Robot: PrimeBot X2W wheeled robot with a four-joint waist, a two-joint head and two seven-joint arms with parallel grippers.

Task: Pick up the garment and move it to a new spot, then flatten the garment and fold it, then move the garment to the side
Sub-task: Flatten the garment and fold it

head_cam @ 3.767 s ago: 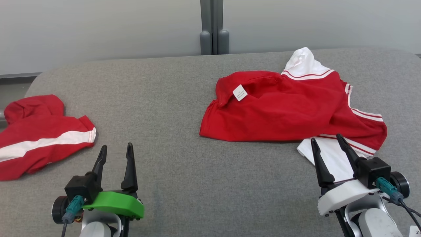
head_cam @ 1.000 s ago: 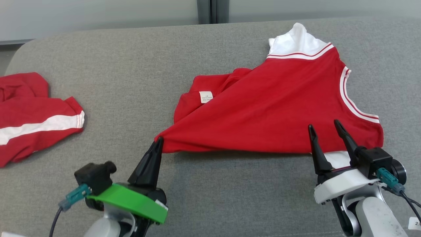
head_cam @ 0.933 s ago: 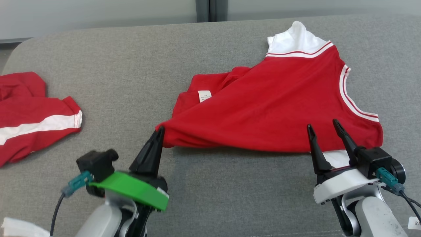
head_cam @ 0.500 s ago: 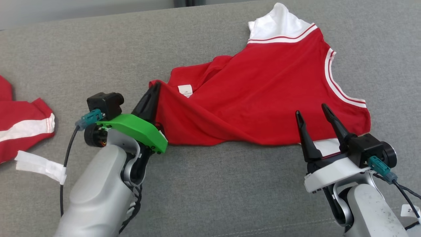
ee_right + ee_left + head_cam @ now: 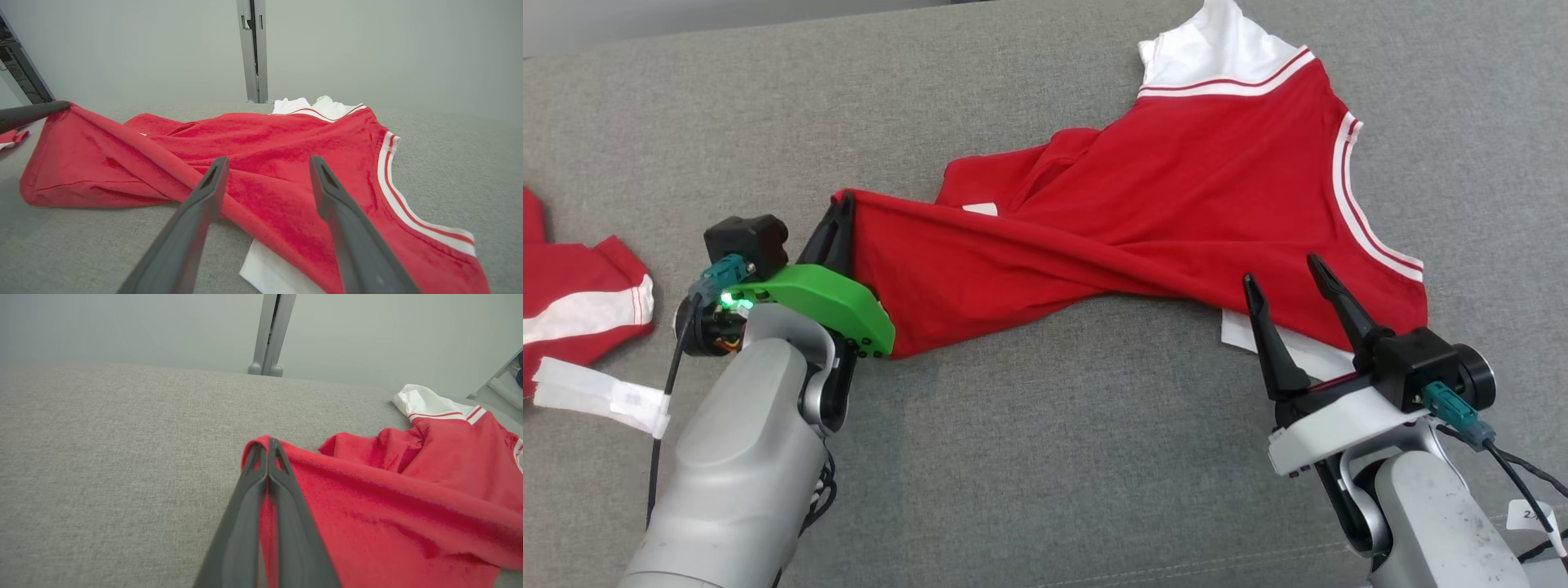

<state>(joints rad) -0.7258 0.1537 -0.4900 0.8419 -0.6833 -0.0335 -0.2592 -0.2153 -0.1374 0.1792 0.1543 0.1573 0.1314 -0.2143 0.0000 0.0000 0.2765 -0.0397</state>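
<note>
Left gripper (image 5: 843, 214) clamped tight on a corner of the red shirt (image 5: 1192, 188); pick-and-move step in hand, I'd judge.
Shirt runs from mid-left to upper right of the head view on the grey cushion (image 5: 1029, 425), pinched corner raised; right gripper (image 5: 1280, 273) at lower right, jaws wide, holding nothing, by the shirt's near edge; next likely needs: carry across, set down, spread flat.

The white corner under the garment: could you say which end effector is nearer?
Right: right end effector open by the white corner; left end effector pinching the garment far across.
</note>
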